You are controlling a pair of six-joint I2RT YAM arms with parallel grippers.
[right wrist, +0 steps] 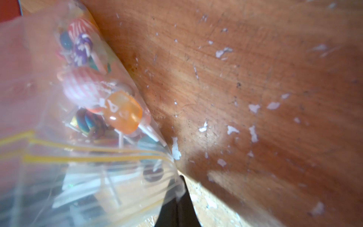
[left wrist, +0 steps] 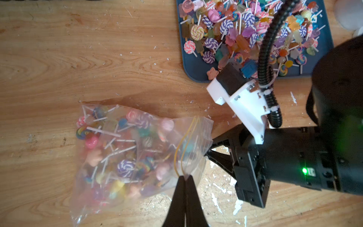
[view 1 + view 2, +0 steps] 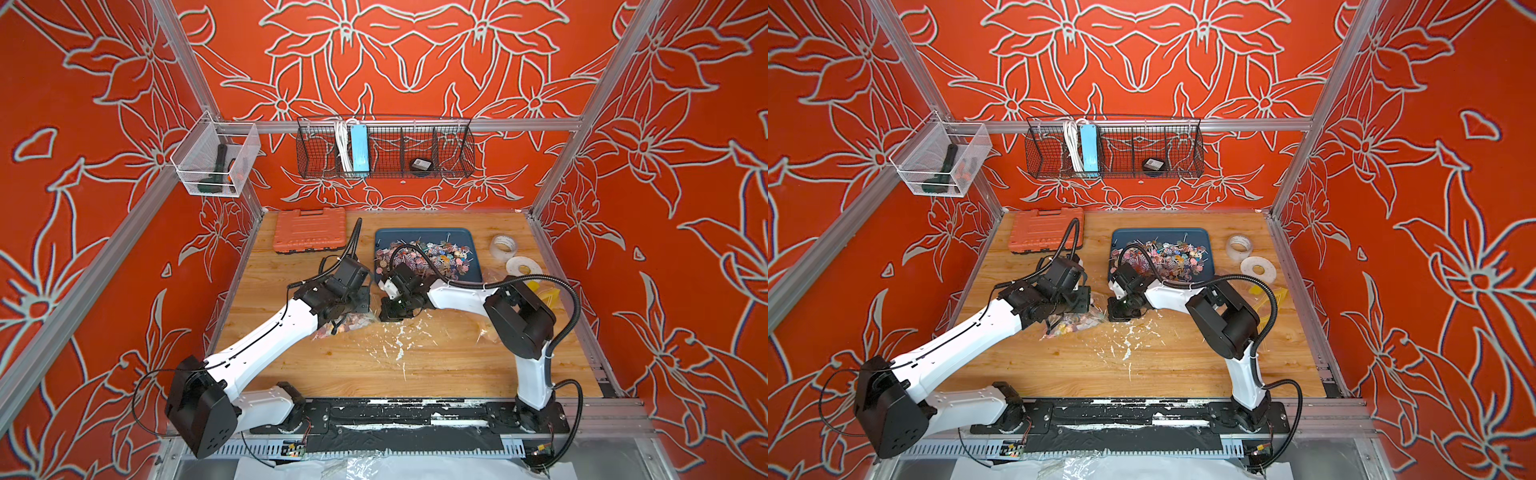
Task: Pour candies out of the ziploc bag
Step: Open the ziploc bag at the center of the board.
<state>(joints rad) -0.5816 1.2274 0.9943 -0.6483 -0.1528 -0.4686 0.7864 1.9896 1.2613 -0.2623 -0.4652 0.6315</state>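
I see the ziploc bag [image 2: 121, 153] held up by its zip end over the table [image 3: 415, 365], just off the near-left corner of the tray [image 3: 399, 237], apart from it. Its long axis runs roughly parallel to the tray's near edge. The yellow zip end points toward the tray corner, the sealed end away. The candies [image 2: 125, 167] sit mostly in the sealed half. The left gripper [image 2: 184, 177] has its fingers pressed together, pinching the zip edge. The right gripper [image 1: 179, 188] is likewise clamped on the zip-end corner. A loose candy pile [image 3: 432, 257] covers the tray.
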